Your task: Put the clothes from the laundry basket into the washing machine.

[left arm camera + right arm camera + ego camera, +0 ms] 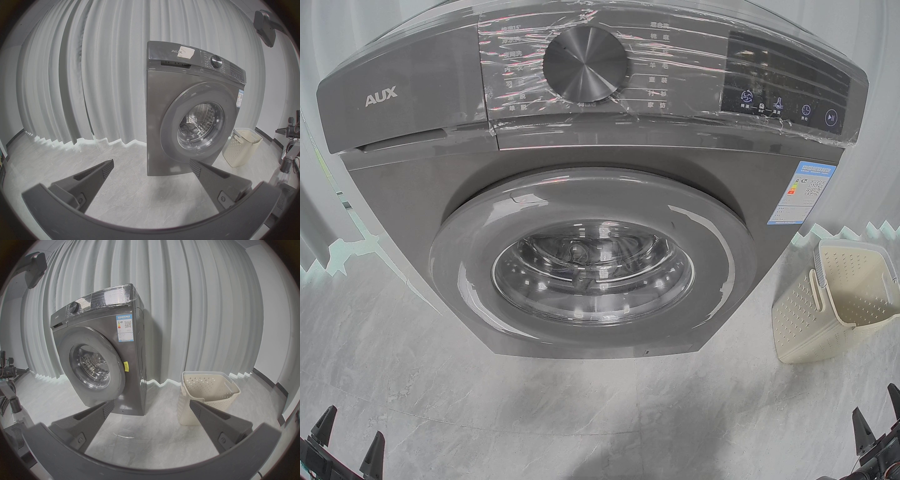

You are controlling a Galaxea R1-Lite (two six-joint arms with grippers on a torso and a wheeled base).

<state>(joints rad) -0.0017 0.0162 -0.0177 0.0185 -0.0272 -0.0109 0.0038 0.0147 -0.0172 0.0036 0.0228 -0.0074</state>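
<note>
Laundry basket [187,404] looks empty to me, washing machine [594,190] shut (likely finished); left gripper [150,162], right gripper [151,403] gape empty.

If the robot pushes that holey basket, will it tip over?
The laundry basket looks like thin perforated plastic and seems empty, so it is probably light. It narrows toward its base, so a high push might tip it; a low one would likely slide it on the smooth floor.
</note>
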